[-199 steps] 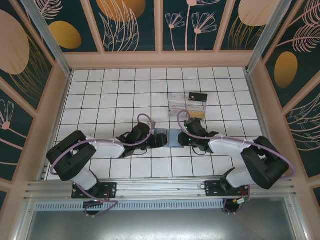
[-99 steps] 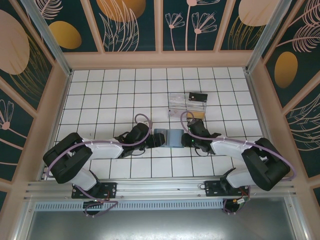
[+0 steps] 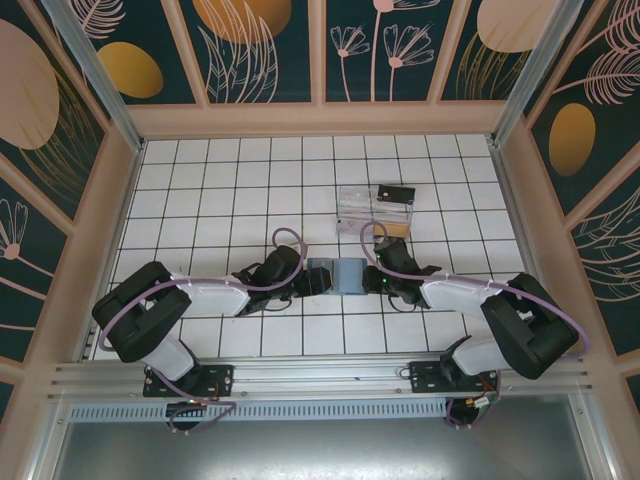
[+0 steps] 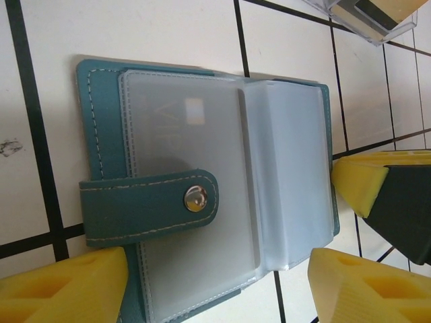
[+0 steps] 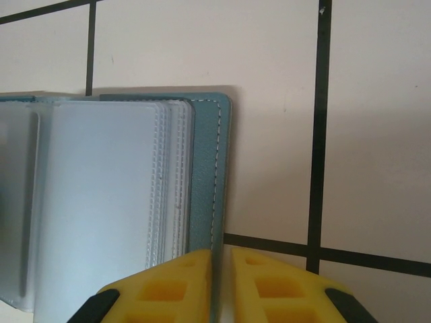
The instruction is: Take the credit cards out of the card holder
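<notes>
The teal card holder (image 3: 337, 273) lies open on the tiled floor between my two grippers. In the left wrist view the card holder (image 4: 202, 148) shows frosted clear sleeves and a snap strap (image 4: 148, 205) across its left panel. I cannot make out any credit cards inside the sleeves. My left gripper (image 4: 219, 269) is open, with its yellow fingers on either side of the holder's near edge. My right gripper (image 5: 221, 259) is shut on the right edge of the holder's teal cover (image 5: 205, 168). One of its yellow fingers (image 4: 360, 185) shows beside the holder's right panel.
A clear plastic box (image 3: 375, 210) stands about one tile behind the holder, with a small black card (image 3: 397, 193) at its far right corner. A corner of the box (image 4: 370, 17) shows in the left wrist view. Wooden walls enclose the tiled floor (image 3: 220, 190).
My right gripper has stayed at the holder's right edge and closed a little further on the cover. The left gripper has stayed open beside the left panel.
</notes>
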Robot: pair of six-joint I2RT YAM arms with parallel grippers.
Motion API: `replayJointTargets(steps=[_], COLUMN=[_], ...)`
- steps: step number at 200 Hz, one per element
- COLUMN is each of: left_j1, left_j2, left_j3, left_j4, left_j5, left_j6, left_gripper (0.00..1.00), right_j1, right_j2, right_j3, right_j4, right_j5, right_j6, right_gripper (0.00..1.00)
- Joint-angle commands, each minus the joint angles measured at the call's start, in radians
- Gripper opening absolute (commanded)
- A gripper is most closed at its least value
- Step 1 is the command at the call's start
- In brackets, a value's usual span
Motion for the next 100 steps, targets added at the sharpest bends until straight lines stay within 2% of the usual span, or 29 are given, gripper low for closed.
replayJointTargets(steps=[1, 62, 100], left_j1=[-0.003, -0.005, -0.004], left_j2=[0.031, 0.026, -0.020], left_j3=[0.030, 0.027, 0.014], left_j4=[0.003, 0.055, 0.019], left_j5=[0.023, 0.058, 0.004], left_j6=[0.015, 0.010, 0.013], left_gripper=[0.72, 0.71, 0.71], right_j1=[0.001, 0.002, 0.003], right_j2=[0.016, 0.021, 0.019], right_j3=[-0.008, -0.013, -0.013], right_j4=[0.005, 0.010, 0.008], right_j5=[-0.017, -0.020, -0.019], right_j6=[0.012, 0.015, 0.015], right_gripper=[0.18, 0.18, 0.18])
